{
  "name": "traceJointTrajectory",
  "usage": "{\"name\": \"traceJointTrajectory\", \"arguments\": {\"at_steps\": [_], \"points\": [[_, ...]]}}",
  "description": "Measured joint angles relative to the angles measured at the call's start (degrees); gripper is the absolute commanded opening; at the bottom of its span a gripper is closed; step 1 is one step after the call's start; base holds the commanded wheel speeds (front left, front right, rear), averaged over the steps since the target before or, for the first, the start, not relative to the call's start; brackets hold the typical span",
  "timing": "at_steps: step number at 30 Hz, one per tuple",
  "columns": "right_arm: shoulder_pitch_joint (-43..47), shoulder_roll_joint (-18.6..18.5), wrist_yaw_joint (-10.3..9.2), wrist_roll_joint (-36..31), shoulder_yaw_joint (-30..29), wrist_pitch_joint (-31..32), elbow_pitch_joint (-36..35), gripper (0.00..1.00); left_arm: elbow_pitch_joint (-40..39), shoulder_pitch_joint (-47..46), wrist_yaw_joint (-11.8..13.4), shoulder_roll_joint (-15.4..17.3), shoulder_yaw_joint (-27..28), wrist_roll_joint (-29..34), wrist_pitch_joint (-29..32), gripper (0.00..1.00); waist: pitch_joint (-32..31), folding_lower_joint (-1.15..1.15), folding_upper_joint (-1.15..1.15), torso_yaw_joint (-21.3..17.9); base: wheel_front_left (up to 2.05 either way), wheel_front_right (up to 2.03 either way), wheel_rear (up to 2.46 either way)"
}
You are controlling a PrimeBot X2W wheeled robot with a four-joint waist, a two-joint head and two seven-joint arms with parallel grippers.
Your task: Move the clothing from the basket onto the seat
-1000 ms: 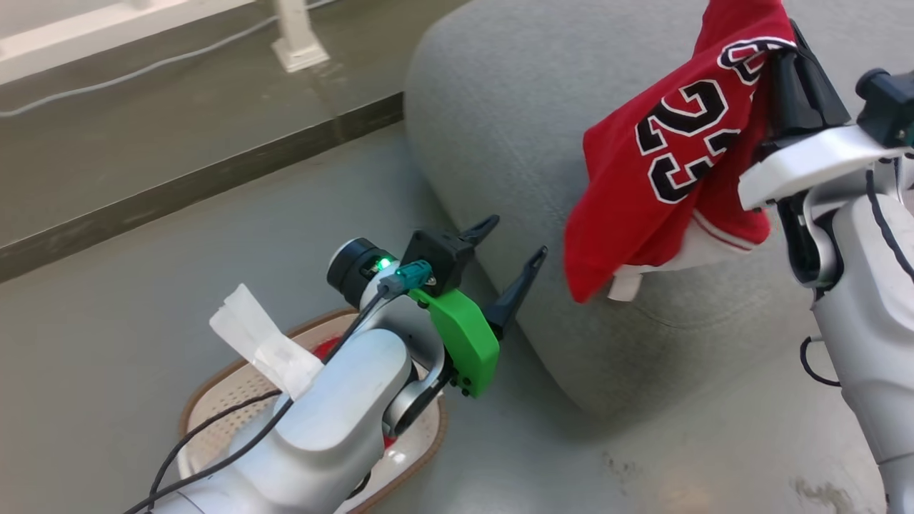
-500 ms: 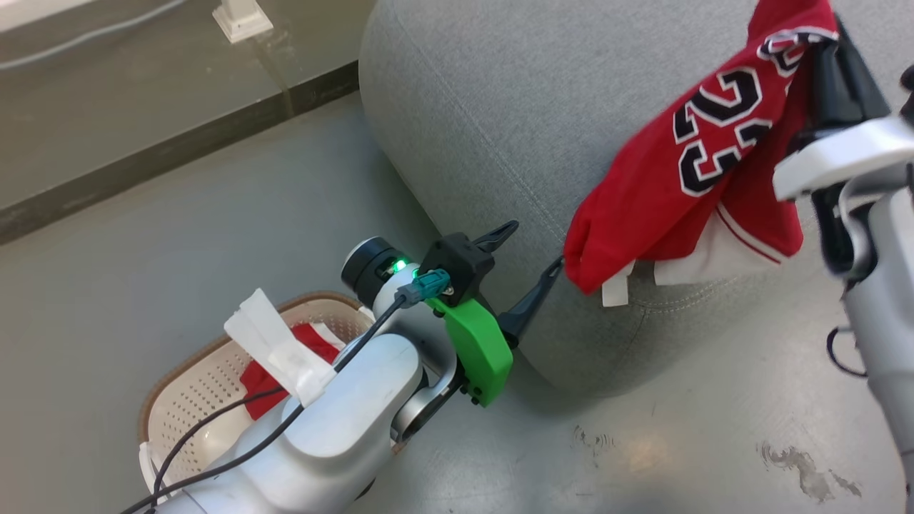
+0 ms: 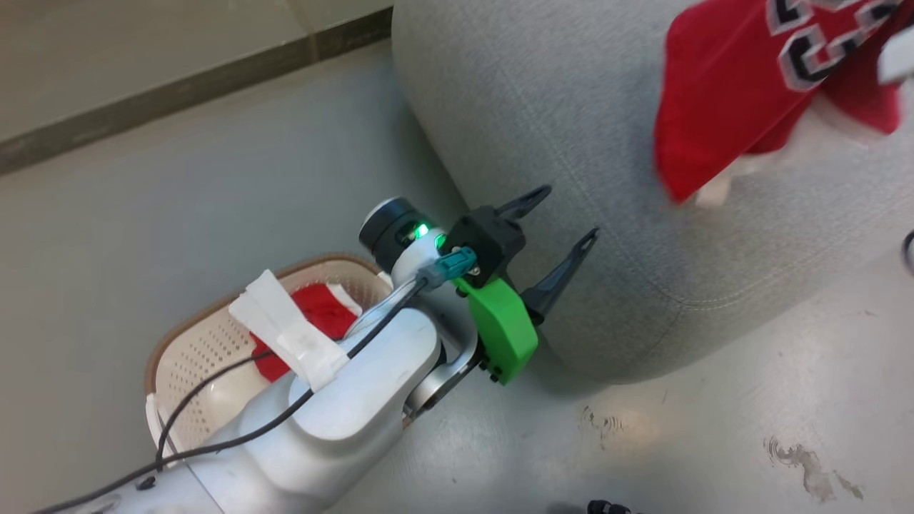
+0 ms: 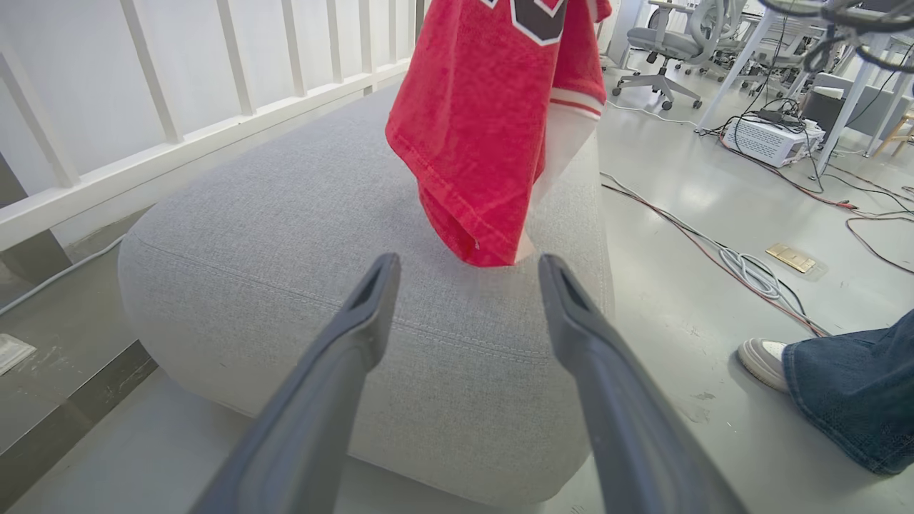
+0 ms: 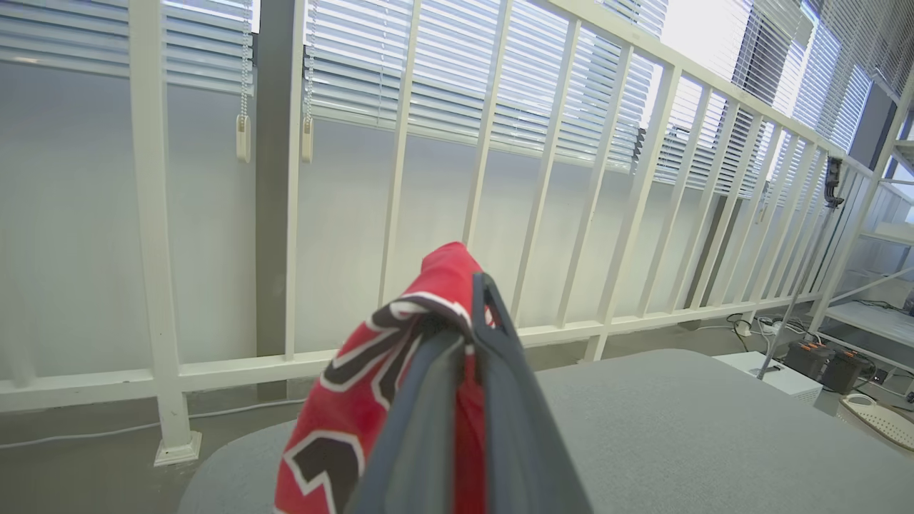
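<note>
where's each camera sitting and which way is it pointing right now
Head view: on the head, looking down at the basket and the end of the sofa; left forearm and open left pincer show.
Left wrist view: on the left wrist, looking along its spread fingers at the sofa and the red jersey hanging over it.
Right wrist view: on the right wrist, facing the white railing beyond the sofa; right pincer shut on the jersey.
Shared: head and left wrist views both show the jersey's hanging end.
</note>
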Motion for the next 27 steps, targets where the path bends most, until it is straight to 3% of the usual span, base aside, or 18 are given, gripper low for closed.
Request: {"name": "traceJointTrajectory", "arguments": {"at_steps": [10,16,20,27], "points": [[-9.35,-3.90,-0.10,1.10,-3.96,1.97,0.70,0.00,-4.78,-3.63,1.57,0.09,-0.92,2.08,1.11,1.00,5.29,0.00,0.00,2.14,0.00,0.00,0.00],[-11.52,-4.75,-1.31,2.09,-5.91,2.45,3.83,0.00,-6.12,-5.82,2.09,0.19,-1.58,3.13,2.78,1.00,10.22,0.01,0.00,3.78,0.00,0.00,0.00],[-11.50,-3.49,-2.11,3.04,-6.06,2.44,6.49,0.00,-6.76,-7.68,2.68,0.20,-1.48,4.98,3.53,1.00,12.95,0.01,0.00,4.70,0.00,0.00,0.00],[-9.40,2.77,-2.10,3.21,-3.21,2.11,11.20,0.00,-7.14,-9.77,2.83,0.80,-1.19,5.99,3.98,1.00,16.99,0.01,0.00,5.96,0.00,0.00,0.00]]}}
